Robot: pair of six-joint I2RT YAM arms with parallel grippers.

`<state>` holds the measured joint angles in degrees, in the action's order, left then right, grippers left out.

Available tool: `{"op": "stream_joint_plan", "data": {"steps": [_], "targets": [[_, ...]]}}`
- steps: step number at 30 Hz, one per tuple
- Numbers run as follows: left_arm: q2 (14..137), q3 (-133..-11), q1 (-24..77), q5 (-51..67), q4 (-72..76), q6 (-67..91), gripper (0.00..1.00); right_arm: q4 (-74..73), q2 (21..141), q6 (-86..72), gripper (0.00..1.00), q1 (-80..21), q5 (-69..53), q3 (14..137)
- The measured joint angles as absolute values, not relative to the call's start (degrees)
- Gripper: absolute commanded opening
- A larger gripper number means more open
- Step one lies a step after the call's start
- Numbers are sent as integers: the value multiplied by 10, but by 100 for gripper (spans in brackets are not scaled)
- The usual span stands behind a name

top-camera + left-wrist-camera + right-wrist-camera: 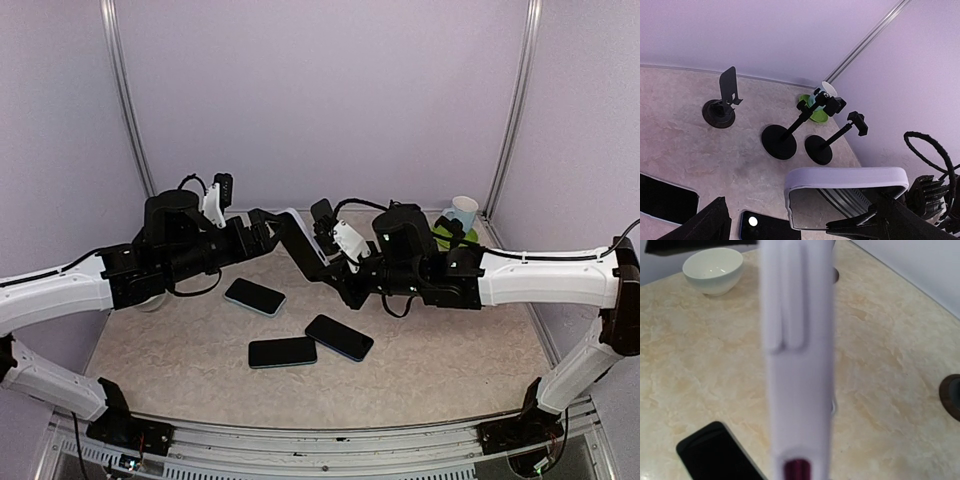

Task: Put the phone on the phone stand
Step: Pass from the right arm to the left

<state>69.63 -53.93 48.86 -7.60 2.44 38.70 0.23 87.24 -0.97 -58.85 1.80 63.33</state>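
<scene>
Here, right gripper (337, 268) clamped on white-cased phone (300, 238), left gripper (266, 228) wide open, cup (462, 211) on green saucer (446, 238).

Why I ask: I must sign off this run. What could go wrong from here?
1. The right hand pinches the lavender phone in mid-air, with the open left hand close by. A mistimed handover could drop it onto the table among the dark phones.
2. The clamp stands crowd together near the mug, so reaching in might topple one.
</scene>
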Motion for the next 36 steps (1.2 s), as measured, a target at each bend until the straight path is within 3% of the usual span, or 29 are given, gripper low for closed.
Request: {"op": "stream_joint_plan", "data": {"steps": [12, 28, 36], "targets": [[697, -539, 488, -12, 89, 372, 99, -11, 882, -12, 0, -592, 26, 650], [706, -539, 487, -22, 88, 370, 99, -37, 902, -18, 0, -614, 29, 685], [706, -539, 486, -35, 84, 371, 85, -38, 907, -25, 0, -616, 42, 689]]}}
